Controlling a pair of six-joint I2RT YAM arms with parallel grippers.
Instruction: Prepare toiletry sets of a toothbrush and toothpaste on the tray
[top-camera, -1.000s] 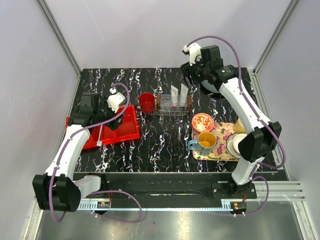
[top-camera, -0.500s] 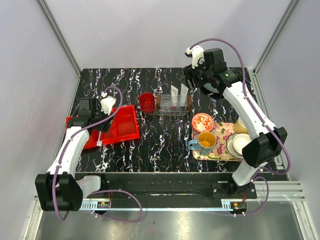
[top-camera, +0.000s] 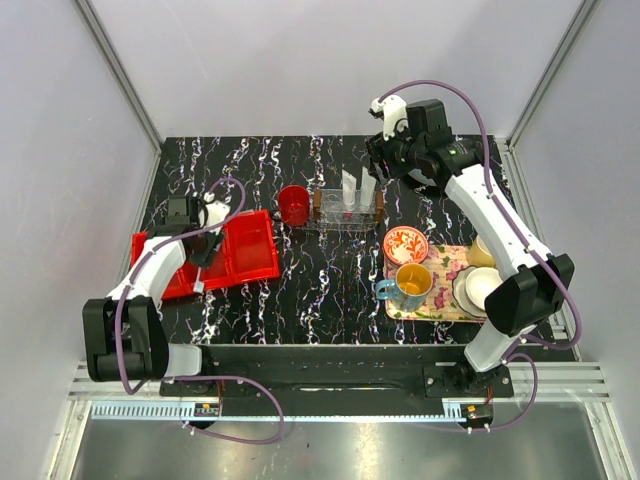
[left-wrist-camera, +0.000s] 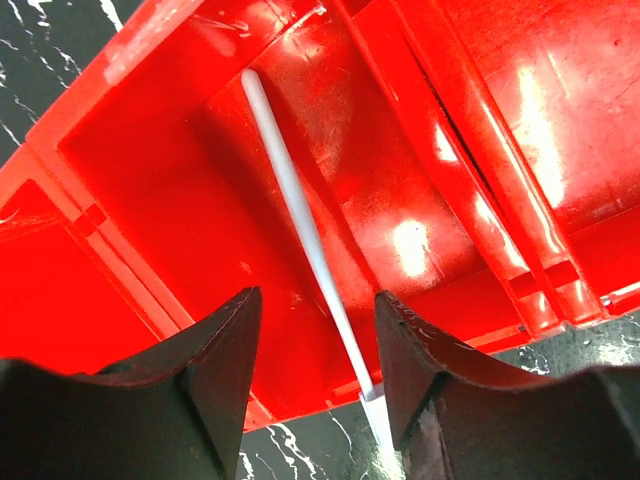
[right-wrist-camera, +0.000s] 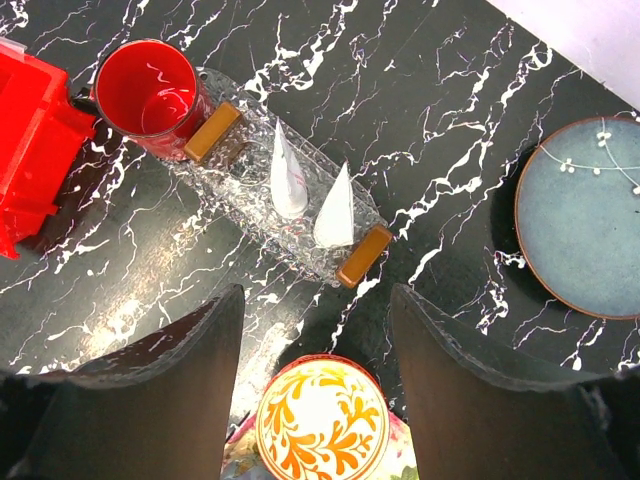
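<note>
The toothbrush (left-wrist-camera: 300, 215), slim and white, lies slantwise in a compartment of the red bin (left-wrist-camera: 130, 200), its head poking over the bin's near wall. My left gripper (left-wrist-camera: 315, 345) hangs low over it, open, with the handle running between the jaws close to the right finger (left-wrist-camera: 420, 365). Two white toothpaste tubes (right-wrist-camera: 287, 180) (right-wrist-camera: 335, 208) stand side by side on the clear oval tray (right-wrist-camera: 235, 170). My right gripper (right-wrist-camera: 315, 340) is open and empty, high above the table just beside the tray (top-camera: 348, 212).
A red cup (right-wrist-camera: 145, 90) stands at the tray's left end. Below the right gripper sits an orange-patterned bowl (right-wrist-camera: 322, 420) on a floral tray (top-camera: 432, 290) with a blue mug (top-camera: 408, 284) and other crockery. A blue-grey plate (right-wrist-camera: 585, 215) lies at the back right.
My left arm has swung left and come down over the red bin's middle compartment, its jaws narrowing around the toothbrush. The right gripper has shifted slightly toward the front and otherwise holds.
</note>
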